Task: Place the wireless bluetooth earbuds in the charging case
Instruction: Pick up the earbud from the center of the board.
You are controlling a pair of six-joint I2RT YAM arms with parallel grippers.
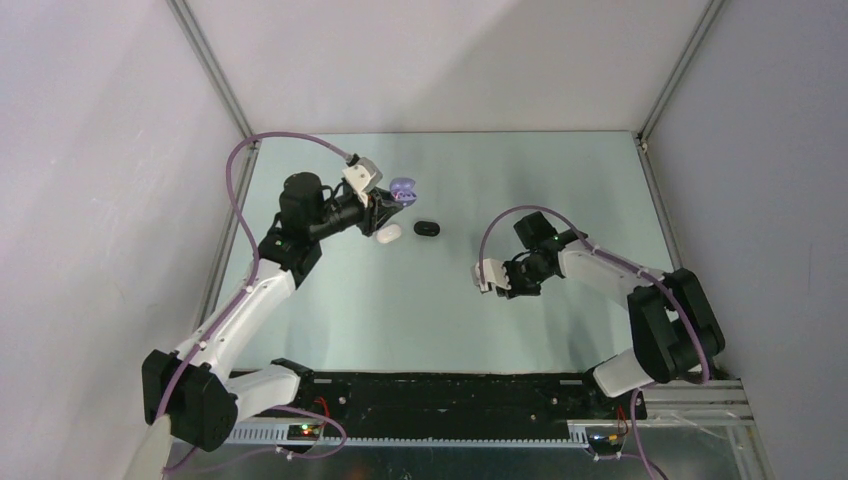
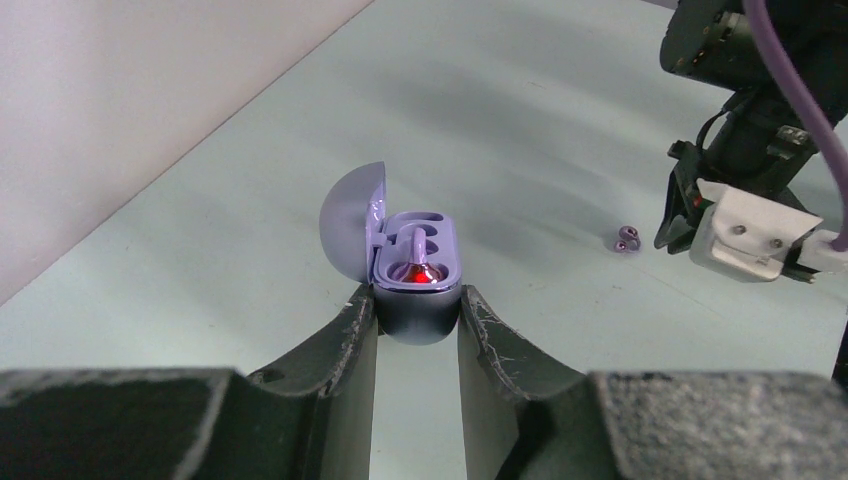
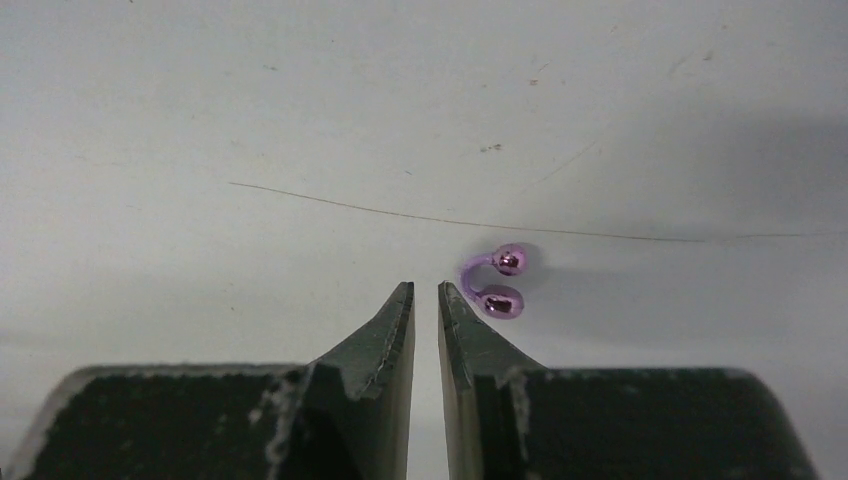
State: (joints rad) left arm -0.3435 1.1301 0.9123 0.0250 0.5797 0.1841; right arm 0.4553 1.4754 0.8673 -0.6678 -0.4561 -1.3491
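The lavender oval plastic charging case (image 2: 420,240), lid swung open, has its lower body hidden between the left gripper's (image 2: 415,297) dark fingers. From above, the small white oval case (image 1: 388,234) and black oval case (image 1: 427,228) are too small to tell open from closed. Whether the lavender clip-shaped earbud (image 3: 495,282) touches the right gripper's (image 3: 425,292) finger cannot be told.

Glossy lavender earbud (image 3: 498,300), matt scuffed table (image 3: 250,100)

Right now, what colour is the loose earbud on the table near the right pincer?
The earbud is glossy lavender-purple, clearest in the right wrist view.
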